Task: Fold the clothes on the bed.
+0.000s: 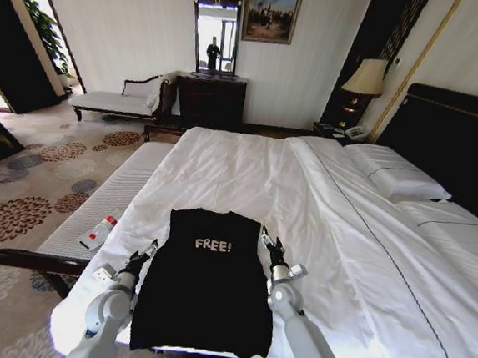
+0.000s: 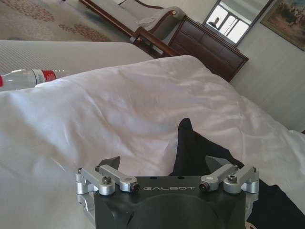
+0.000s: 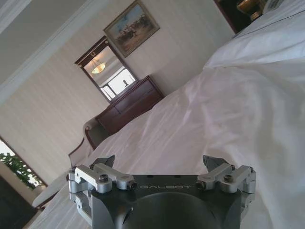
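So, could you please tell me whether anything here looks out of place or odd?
One thing: a plastic water bottle with a red label lies on its side on the bench beside the bed. The T-shirt lies flat between the left tool and right tool, both open.

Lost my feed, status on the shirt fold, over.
Left gripper and right gripper open, flanking the shirt. Black FREE! T-shirt flat on bed, sleeves tucked in. Water bottle on bench, clear of it.

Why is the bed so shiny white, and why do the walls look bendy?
Head view: daylight washes out the bed, the black T-shirt stays dark, and the wide lens bends the walls. Left wrist view: the duvet has glare. Right wrist view: the pillow area looks overexposed.
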